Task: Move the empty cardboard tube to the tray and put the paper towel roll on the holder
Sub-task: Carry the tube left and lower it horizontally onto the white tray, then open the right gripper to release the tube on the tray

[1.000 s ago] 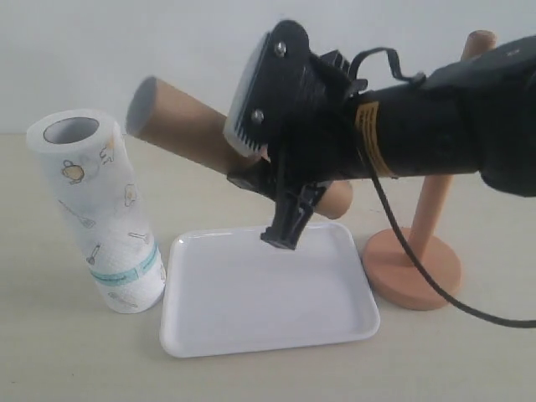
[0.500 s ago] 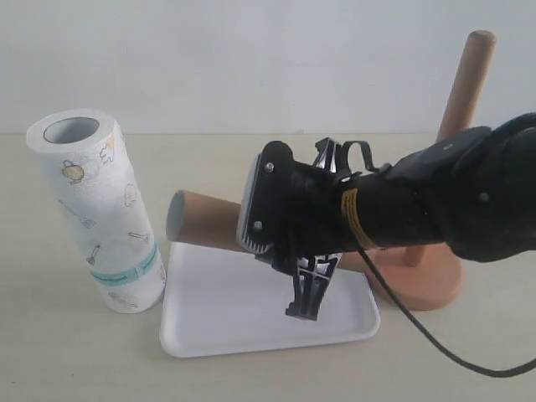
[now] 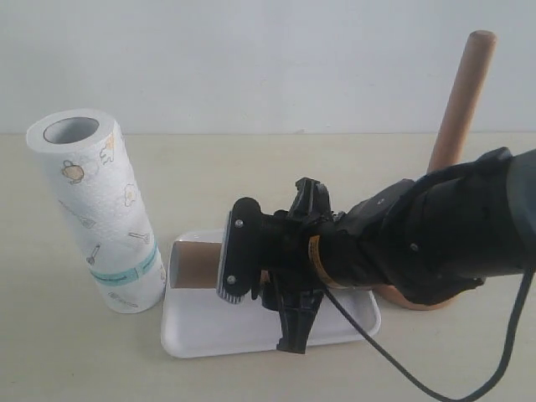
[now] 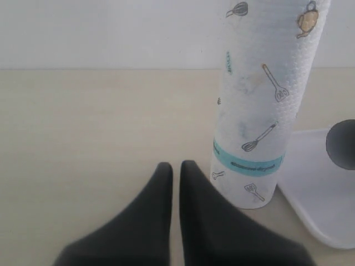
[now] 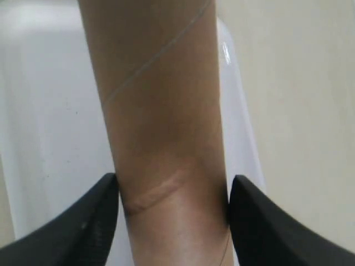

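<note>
The empty cardboard tube is held low over the white tray, mostly hidden behind my right arm in the exterior view. My right gripper is shut on the tube, one black finger pressing each side, with the tray just beneath. The paper towel roll stands leaning on the table left of the tray. My left gripper is shut and empty, beside the roll. The wooden holder stands at the right, its base hidden behind my right arm.
The tube's dark open end shows over the tray's rim in the left wrist view. A black cable trails from my right arm over the table in front. A white wall backs the table.
My right gripper has carried the tube down from high above the tray until it is just above the tray. The roll and the holder have not moved.
</note>
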Robot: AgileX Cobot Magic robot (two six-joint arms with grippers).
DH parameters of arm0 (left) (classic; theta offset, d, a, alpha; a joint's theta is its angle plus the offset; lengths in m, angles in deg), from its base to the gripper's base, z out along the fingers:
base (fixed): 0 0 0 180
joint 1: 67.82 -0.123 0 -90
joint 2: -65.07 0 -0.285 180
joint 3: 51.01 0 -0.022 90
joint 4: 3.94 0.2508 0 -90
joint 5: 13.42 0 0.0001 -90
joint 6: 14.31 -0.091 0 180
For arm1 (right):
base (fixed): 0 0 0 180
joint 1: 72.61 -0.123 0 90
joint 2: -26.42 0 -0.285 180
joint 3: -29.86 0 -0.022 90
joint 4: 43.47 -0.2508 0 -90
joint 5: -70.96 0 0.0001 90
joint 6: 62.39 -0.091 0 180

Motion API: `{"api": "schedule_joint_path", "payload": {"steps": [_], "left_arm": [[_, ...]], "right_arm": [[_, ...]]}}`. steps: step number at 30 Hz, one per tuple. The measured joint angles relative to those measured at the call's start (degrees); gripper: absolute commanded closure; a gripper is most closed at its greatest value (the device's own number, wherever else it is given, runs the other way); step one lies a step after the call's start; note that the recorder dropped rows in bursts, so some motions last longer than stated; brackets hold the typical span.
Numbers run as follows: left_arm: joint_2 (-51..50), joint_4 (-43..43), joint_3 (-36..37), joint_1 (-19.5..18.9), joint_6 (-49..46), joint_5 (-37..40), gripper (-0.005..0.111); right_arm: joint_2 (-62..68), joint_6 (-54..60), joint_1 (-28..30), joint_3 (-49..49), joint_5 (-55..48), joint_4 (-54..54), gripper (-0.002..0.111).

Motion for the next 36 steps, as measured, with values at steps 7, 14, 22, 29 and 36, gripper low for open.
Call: {"api": "schedule_joint_path", "payload": {"steps": [7,14,22,29,36], "left_arm": [[0.0,0.0,0.0,0.0,0.0,0.0,0.103],[0.0,0.0,0.0,0.0,0.0,0.0,0.103],[0.0,0.0,0.0,0.0,0.0,0.0,0.103],[0.0,0.0,0.0,0.0,0.0,0.0,0.103],[0.0,0.0,0.0,0.0,0.0,0.0,0.103]], "right_arm": [[0.2,-0.1,-0.1,0.0,1.3,-0.1,0.108],[0.2,-1.4,-0.1,0.0,1.3,-0.1,0.108],[5.0,-1.5,-0.1,0.0,0.3,-0.3,0.108],[6.3,-2.1,-0.1,2.4,0.7,-0.3,0.108],[6.4,-2.1,-0.1,3.7,1.9,-0.3,0.105]]}}
